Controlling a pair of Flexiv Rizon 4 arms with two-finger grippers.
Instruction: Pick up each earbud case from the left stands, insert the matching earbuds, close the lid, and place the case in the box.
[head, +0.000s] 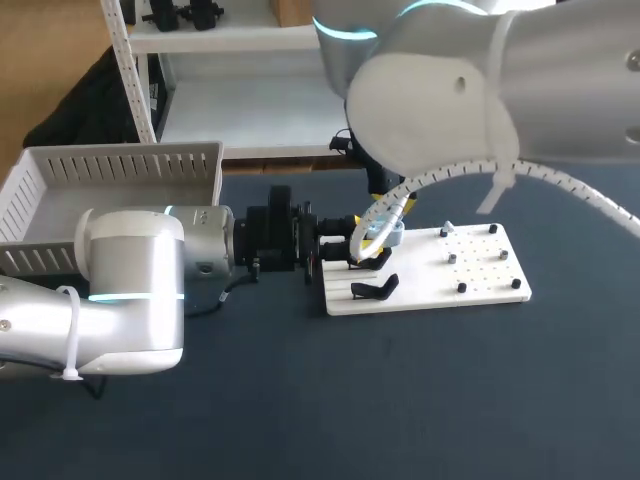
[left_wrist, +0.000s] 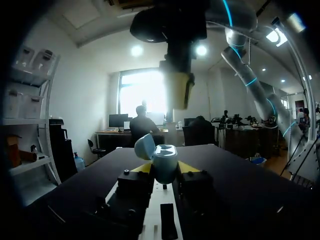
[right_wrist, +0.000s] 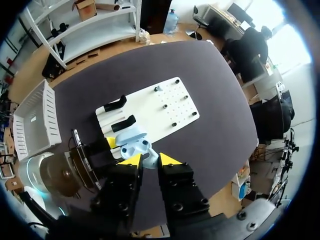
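A light-blue earbud case (left_wrist: 164, 164) with its lid (left_wrist: 144, 146) open is held between the yellow fingertips of my left gripper (left_wrist: 164, 169), just above the left end of the white board (head: 480, 290). My right gripper (right_wrist: 150, 160) hangs directly over the open case (right_wrist: 132, 144). It is shut on a small pale-blue earbud (right_wrist: 150, 159). In the head view the case (head: 388, 236) sits where the left gripper (head: 345, 247) and the right gripper (head: 388, 215) meet. From the left wrist, the right gripper (left_wrist: 179, 91) shows above the case.
Two black stands (head: 375, 289) (head: 371, 259) sit on the board's left part, and small black pegs (head: 461, 287) dot its right part. A white slatted box (head: 110, 185) stands at the back left of the dark table. The right arm's white cable (head: 560, 182) arcs over the board.
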